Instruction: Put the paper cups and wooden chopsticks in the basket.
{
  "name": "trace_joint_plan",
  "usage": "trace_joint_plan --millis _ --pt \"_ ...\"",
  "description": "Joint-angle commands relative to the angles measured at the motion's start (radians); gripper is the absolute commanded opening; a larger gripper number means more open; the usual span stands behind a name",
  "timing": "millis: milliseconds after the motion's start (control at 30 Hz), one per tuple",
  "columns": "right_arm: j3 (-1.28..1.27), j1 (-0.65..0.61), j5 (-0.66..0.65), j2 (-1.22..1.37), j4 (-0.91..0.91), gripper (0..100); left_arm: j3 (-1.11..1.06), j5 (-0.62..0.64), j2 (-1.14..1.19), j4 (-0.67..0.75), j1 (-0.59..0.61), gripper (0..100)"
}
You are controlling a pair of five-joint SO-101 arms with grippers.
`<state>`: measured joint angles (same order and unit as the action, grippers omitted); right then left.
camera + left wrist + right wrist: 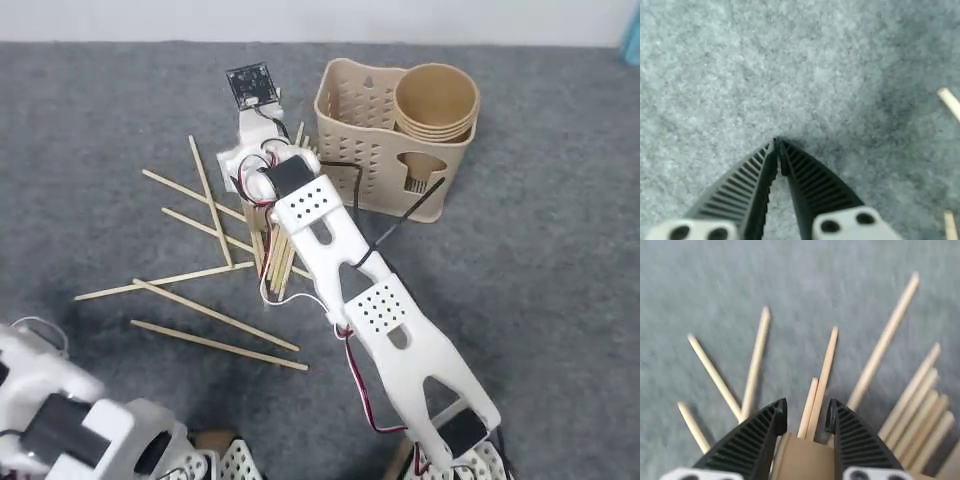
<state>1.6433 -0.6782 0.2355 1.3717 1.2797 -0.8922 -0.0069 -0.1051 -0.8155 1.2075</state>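
Several wooden chopsticks (pixel 215 235) lie scattered on the grey carpet left of the beige basket (pixel 365 150). A stack of paper cups (pixel 436 100) stands inside the basket. My right arm (pixel 340 270) stretches from the front over the chopstick pile, its wrist just left of the basket. My right gripper (pixel 806 415) is closed on a paper cup, low over the carpet, with two chopsticks (pixel 819 385) lying beyond its fingertips. A bundle of chopsticks (pixel 917 412) lies just beside it. My left gripper (pixel 777 143) is shut and empty above bare carpet, and its arm (pixel 60 425) sits at the front left corner.
The basket stands at the back, right of centre. Open carpet (pixel 540 280) extends to the right of the arm and basket. Two chopstick ends (pixel 950 102) lie off to one side of the left gripper.
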Motion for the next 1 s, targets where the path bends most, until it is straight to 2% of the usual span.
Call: trace_joint_plan --millis 0,167,367,500,600,833,967 --pt "0.04 -0.007 -0.021 -0.157 0.157 14.0 0.038 0.014 0.002 -0.008 0.005 1" --pt "0.04 -0.035 -0.023 -0.283 0.303 14.0 0.038 0.014 0.002 -0.008 0.005 1" --pt "0.04 -0.054 -0.101 -0.392 0.518 14.0 0.038 0.014 0.002 -0.008 0.006 1" --pt "0.032 -0.028 -0.133 -0.456 0.524 14.0 0.038 0.014 0.003 -0.008 0.006 1" --pt "0.032 -0.022 -0.233 -0.53 0.524 14.0 0.038 0.014 0.003 -0.008 0.006 1" --pt "0.02 0.001 -0.359 -0.704 0.527 13.9 0.038 0.012 0.003 -0.008 0.006 1" --pt "-0.18 0.013 -0.394 -0.839 0.526 13.9 0.038 0.012 0.003 -0.008 0.006 1"
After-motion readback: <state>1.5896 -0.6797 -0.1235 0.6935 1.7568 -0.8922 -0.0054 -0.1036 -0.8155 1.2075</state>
